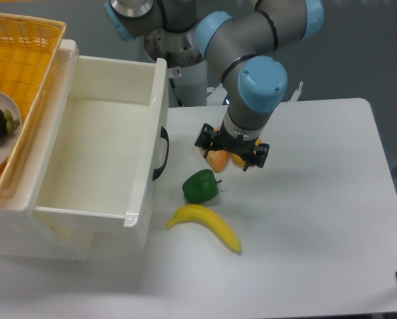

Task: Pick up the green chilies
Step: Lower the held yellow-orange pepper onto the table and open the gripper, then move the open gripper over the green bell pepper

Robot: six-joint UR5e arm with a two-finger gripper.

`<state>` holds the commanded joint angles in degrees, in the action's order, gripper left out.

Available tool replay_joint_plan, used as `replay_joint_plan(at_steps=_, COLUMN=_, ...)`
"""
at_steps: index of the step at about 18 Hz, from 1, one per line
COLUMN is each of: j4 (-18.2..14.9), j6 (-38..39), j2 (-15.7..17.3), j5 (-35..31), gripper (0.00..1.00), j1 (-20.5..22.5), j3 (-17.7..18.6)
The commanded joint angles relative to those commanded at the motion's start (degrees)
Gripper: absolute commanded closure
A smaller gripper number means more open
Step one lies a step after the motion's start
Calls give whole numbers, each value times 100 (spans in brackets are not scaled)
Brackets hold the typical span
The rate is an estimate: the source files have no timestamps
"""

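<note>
Green chilies [200, 187], one small glossy dark-green lobed plastic pepper with a short stem, lying on the white table [318, 219] just beside the front of the open white plastic drawer [98, 159], with the stem pointing right toward the frame's right side. Just below it, a curved yellow plastic banana [205, 226], near but seemingly not touching. Untouched so far, by the look of things.

Black two-finger gripper [231, 154] hanging above and to the right of the green toy in the picture, wrist pointing down, directly over an orange rounded plastic pepper [217, 160] and probably a second yellowish piece behind it, mostly hidden. Fingers seen from above and partly masked by the wrist, but spread open. Contact with the orange piece: cannot tell.

Key relation for the coming move: target down-left of the claw in the picture, toward the drawer and the camera, close by. Rounded body, no marked long axis beyond the stem line running roughly left to right. Likely need: a short shift that way, then a descent clear of the banana and the drawer's black handle [162, 154]
</note>
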<state>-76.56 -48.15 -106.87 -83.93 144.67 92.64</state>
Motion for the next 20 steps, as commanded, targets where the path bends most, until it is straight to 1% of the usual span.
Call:
replay_joint_plan(at_steps=2, j4=27, j6=-465, j2=-158, j5=-288, gripper=0, j1=-132, j3=0)
replay_joint_plan(at_steps=3, j4=27, j6=-711, j2=-185, j5=-447, gripper=0, j1=-167, j3=-9)
replay_joint_plan(at_steps=6, j4=27, j6=-1458, j2=-290, j5=-571, gripper=0, j1=-220, j3=9)
replay_joint_plan(at_steps=8, j4=27, j6=-1714, j2=-282, j5=-773, gripper=0, j1=-238, j3=18)
replay_joint_plan(at_steps=11, j4=27, j6=-2197, j2=-299, j5=-791, gripper=0, j1=-282, j3=35)
replay_joint_plan(at_steps=14, j4=150, j6=-2418, j2=-501, j5=-800, gripper=0, j1=-360, j3=70)
replay_joint_plan(at_steps=15, j4=211, j6=-2462, j2=-580, j5=-817, gripper=0, j1=-448, j3=70)
replay_joint_plan(at_steps=17, j4=221, j6=-2506, j2=-686, j5=-853, gripper=0, j1=-588, j3=114)
replay_joint_plan(at_steps=20, j4=247, j6=-2506, j2=-713, j5=-1002, gripper=0, j1=-765, j3=307)
